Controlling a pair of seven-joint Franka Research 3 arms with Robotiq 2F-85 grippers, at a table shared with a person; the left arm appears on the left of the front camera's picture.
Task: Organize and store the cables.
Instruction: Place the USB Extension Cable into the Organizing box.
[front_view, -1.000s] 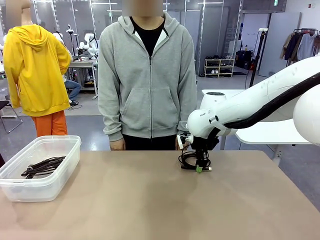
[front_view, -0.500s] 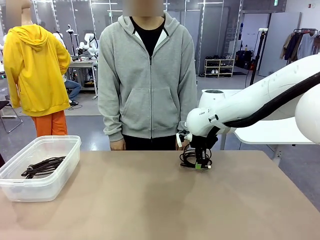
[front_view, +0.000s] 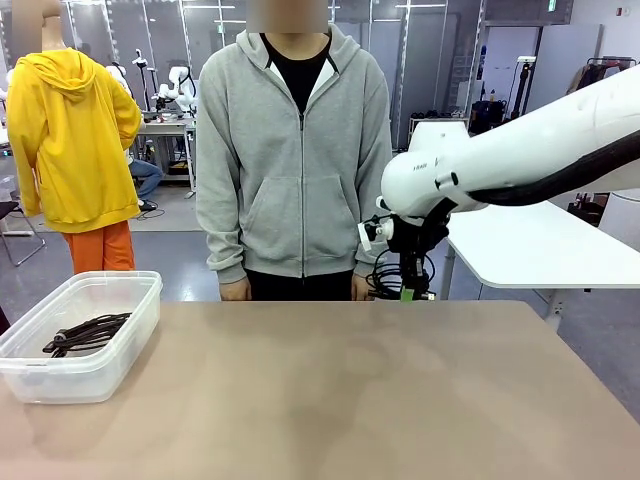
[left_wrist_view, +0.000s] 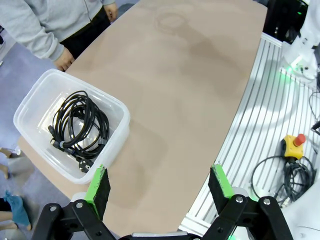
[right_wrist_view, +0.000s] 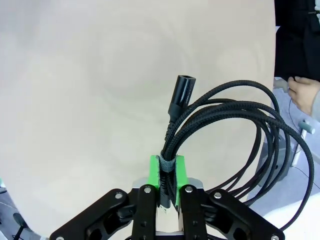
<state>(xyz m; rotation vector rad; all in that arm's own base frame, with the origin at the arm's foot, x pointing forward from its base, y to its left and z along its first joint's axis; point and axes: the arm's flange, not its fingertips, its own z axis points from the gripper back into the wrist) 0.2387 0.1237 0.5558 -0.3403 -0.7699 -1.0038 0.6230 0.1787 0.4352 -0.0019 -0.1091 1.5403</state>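
One coiled black cable (front_view: 392, 276) hangs from the right tool (front_view: 407, 292), which is clenched on it and holds it in the air above the far edge of the table (front_view: 330, 390), close in front of the person in the grey hoodie (front_view: 297, 150). In the right wrist view the green pads (right_wrist_view: 156, 172) press together on the bundled strands of this cable (right_wrist_view: 235, 135), the loop spreads away to one side of the tool (right_wrist_view: 168, 186), and a black plug (right_wrist_view: 180, 94) points straight out beyond the fingertips. A hand of the person (right_wrist_view: 306, 96) is near the far side of the loop. The left tool (left_wrist_view: 159, 186) is released, its jaws wide apart with nothing between them, and it hovers high over the table. Below and ahead of it, towards one pad, stands a clear plastic box (left_wrist_view: 116, 131) with more coiled black cables (left_wrist_view: 77, 127) lying inside it.
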